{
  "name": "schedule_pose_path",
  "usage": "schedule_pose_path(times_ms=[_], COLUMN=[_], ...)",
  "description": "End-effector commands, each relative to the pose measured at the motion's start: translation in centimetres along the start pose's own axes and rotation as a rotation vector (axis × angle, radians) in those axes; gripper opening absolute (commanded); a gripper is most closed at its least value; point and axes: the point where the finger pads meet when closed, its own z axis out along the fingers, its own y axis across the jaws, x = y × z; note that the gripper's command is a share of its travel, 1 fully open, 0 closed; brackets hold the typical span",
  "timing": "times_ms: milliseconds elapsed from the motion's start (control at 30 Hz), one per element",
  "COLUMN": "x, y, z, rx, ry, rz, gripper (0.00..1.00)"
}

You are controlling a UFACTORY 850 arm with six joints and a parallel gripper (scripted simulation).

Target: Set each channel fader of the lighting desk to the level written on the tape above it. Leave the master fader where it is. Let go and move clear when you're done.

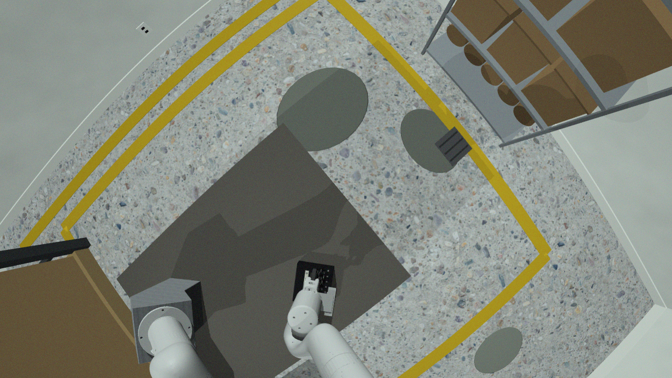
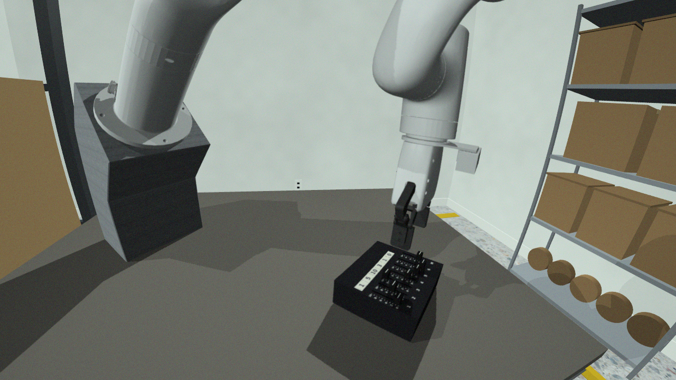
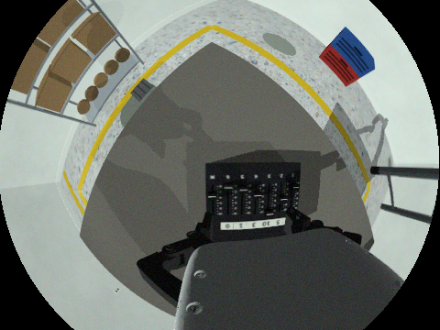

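Note:
The black lighting desk (image 2: 378, 307) (image 1: 329, 269) (image 3: 253, 172) sits on the dark table (image 2: 189, 302) near its right side. It has several channel faders (image 2: 399, 276) at mixed positions. A white tape strip (image 2: 374, 271) (image 3: 252, 224) along one side reads 1, 5, 10, 3, 1, 0. My gripper (image 2: 404, 238) (image 1: 313, 276) (image 3: 250, 223) is open and empty. It hangs a little above the far end of the desk, touching no fader. In the wrist view its spread fingers frame the tape side of the desk.
My grey arm pedestal (image 2: 141, 189) (image 1: 164, 293) stands at the table's back left. A metal shelf rack (image 2: 557, 155) (image 1: 474, 75) with brown boxes stands beyond the table's right edge. A brown panel (image 2: 23, 179) is at the left.

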Motion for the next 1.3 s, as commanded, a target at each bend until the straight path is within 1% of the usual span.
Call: schedule_pose_path(times_ms=[0, 167, 300, 567, 1267], x=[0.1, 0.0, 0.0, 0.0, 0.0], y=[0.0, 0.0, 0.0, 0.0, 0.0], z=[-2.5, -4.8, -6.1, -6.8, -6.8], rx=[-0.001, -0.001, -0.001, -0.001, -0.001], ry=[0.001, 0.001, 0.001, 0.001, 0.001], rz=[0.000, 0.000, 0.000, 0.000, 0.000], gripper=[1.00, 1.00, 1.00, 1.00, 1.00])
